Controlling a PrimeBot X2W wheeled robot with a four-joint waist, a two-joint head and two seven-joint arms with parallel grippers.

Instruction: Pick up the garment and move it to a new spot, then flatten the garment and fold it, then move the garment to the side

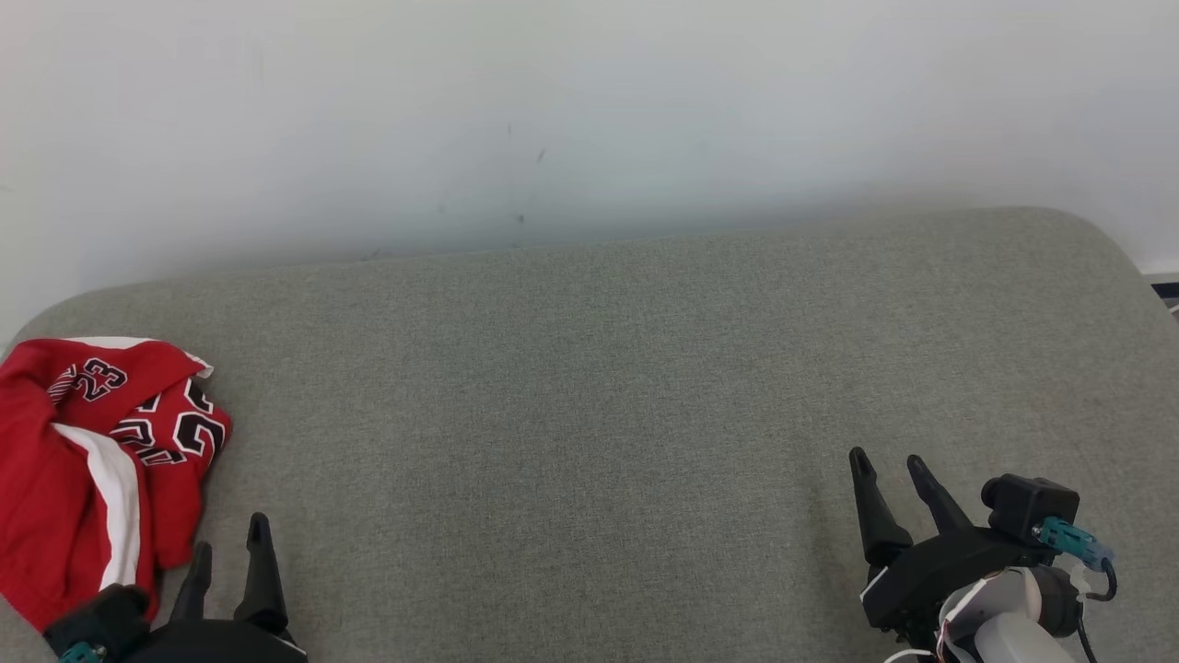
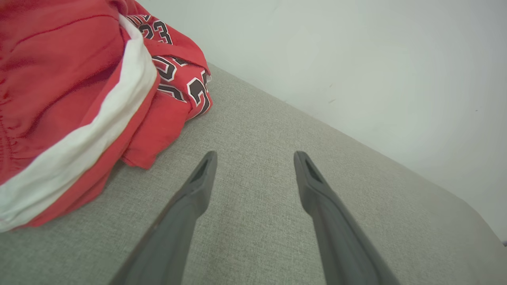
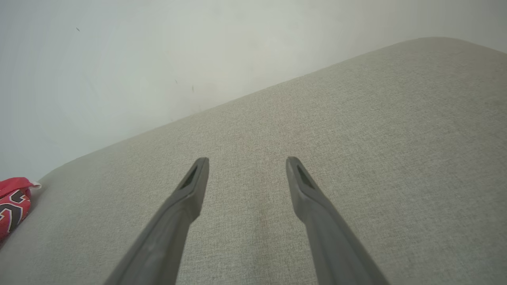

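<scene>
At lower left of the head view your red garment point(image 1: 101, 460) lies crumpled on the grey cushion point(image 1: 589, 387), untouched, both left gripper point(image 1: 230, 543) and right gripper point(image 1: 889, 465) spread empty, so every step remains.

Plain indoor room, grey fabric cushioned surface point(image 1: 589, 387) like a sofa, against a bare white wall point(image 1: 589, 110)

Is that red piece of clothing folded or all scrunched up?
Scrunched up. The red garment lies in a rumpled heap on the grey cushion, its white stripe bent and its numbers creased.
</scene>
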